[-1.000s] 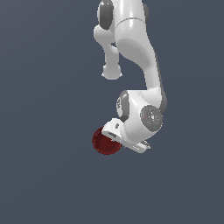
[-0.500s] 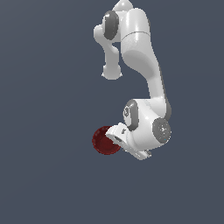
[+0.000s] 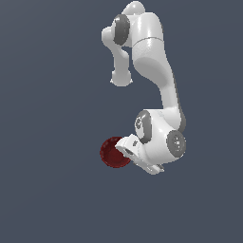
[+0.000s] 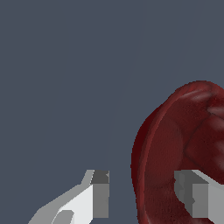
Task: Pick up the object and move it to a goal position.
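My end effector point(image 4: 142, 192) is spread open astride the bowl's point(image 4: 183, 148) near rim, mid-worktop point(image 3: 47, 118), and I judge closing off-centre could tip it or let it slip.

You see one flat, dark grey-blue surface point(image 3: 52, 118) filling the exterior view, unmarked. On it lies the dark red bowl point(image 3: 113, 152), around six o'clock from the view's centre, its ridged rim point(image 4: 144, 144) showing.
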### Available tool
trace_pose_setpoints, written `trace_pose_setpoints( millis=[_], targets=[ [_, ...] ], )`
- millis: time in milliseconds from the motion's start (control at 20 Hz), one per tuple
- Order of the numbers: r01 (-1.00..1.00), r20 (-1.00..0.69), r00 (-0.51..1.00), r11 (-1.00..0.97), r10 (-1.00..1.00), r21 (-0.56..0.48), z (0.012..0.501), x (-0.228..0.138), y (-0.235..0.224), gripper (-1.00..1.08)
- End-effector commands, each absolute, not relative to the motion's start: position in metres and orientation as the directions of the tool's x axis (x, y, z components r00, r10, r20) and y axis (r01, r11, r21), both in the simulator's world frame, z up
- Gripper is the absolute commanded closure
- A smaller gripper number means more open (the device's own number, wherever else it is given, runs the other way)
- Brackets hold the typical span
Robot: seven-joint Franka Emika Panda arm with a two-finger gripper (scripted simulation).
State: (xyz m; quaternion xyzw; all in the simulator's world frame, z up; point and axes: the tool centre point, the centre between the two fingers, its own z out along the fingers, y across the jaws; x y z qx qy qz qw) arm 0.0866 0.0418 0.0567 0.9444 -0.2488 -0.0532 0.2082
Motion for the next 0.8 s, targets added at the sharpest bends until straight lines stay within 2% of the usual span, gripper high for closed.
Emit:
trace_pose_setpoints(
  millis=[0, 350, 400, 750],
  targets=[
    [-0.449, 0.003, 0.870, -0.788, -0.493, 0.421, 0.050, 0.085, 0.039, -0.20],
    [-0.450, 0.005, 0.869, -0.787, -0.495, 0.422, 0.032, 0.081, 0.031, -0.20],
    [-0.450, 0.005, 0.869, -0.787, -0.495, 0.422, 0.032, 0.081, 0.031, 1.08],
    [-0.450, 0.005, 0.869, -0.787, -0.495, 0.422, 0.032, 0.081, 0.031, 1.08]
  ],
)
